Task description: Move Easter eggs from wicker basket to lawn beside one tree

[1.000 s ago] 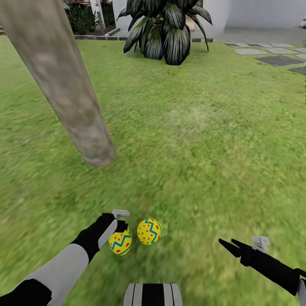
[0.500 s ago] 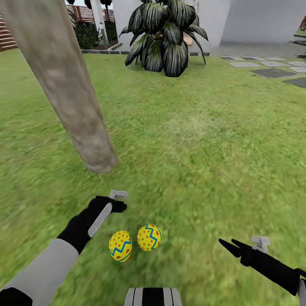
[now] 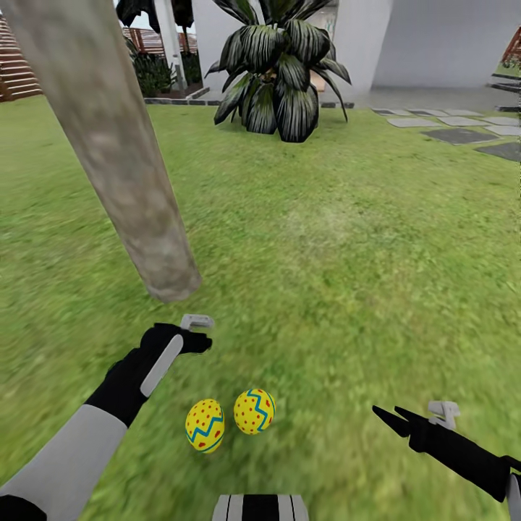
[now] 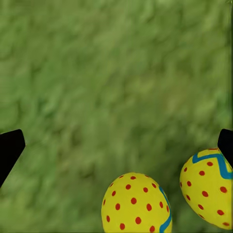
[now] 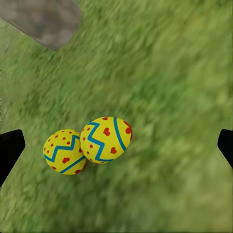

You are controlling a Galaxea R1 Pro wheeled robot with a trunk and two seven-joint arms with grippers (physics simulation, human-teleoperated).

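Yellow eggs: two Easter eggs are lying side by side on the lawn just ahead of the robot's base, close enough to be touching or nearly so; the left egg is showing mostly red dots with a blue zigzag low on its side, the right egg is showing a blue zigzag band across its top.
Base: a striped black-and-white part of the robot's trunk is sitting at the near edge of the head view, just behind the eggs.
Left gripper: the left gripper is hovering over the grass just beyond and to the left of the eggs, between them and the trunk foot; its dark fingers are standing spread wide at the edges of the wrist view, gripping nothing.
Right gripper: the right gripper is hanging low to the right of the eggs, well apart from them, fingers spread and nothing between them.
Tree: the thick grey-brown mottled tree trunk is meeting the grass near the eggs, beyond the left gripper.
Far side: a dark broad-leaved shrub is standing at the lawn's far edge, grey stepping stones are lying to its right, and a white wall is rising behind.
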